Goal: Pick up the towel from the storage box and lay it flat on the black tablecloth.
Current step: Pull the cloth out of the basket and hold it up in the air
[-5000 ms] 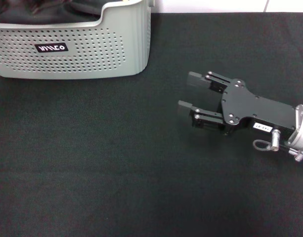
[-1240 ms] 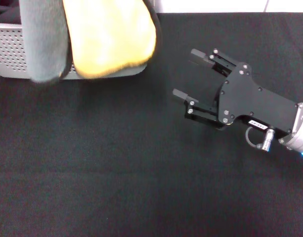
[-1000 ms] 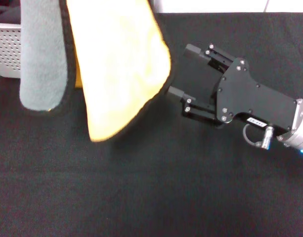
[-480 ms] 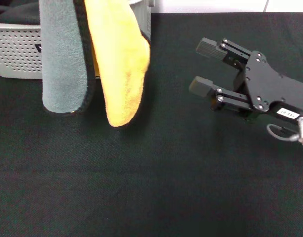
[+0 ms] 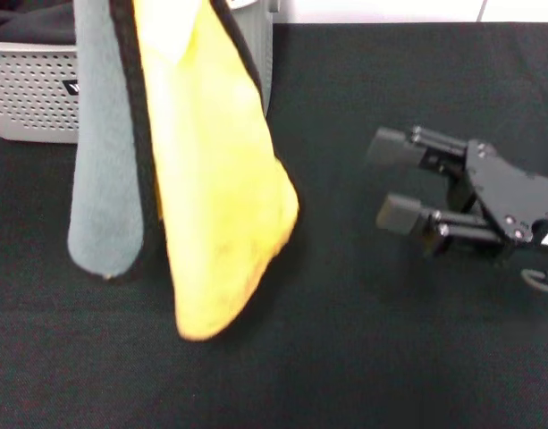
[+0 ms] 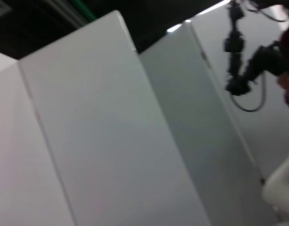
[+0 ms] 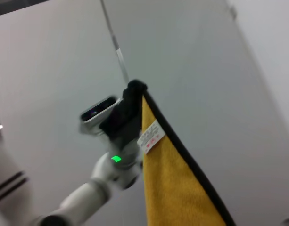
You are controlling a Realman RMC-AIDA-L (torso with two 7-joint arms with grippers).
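Hanging from the left gripper [image 7: 135, 92], whose jaws pinch its top corner, one towel [image 5: 211, 197] dangles before the single storage box [image 5: 32, 94] above the black tablecloth [image 5: 345, 357], while the right gripper [image 5: 390, 183] hovers beside it, jaws spread and empty.

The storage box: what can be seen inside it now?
Inside the storage box, only a bit of dark fabric shows at the back corner. The hanging towel, held by the left gripper, covers the rest of the opening.
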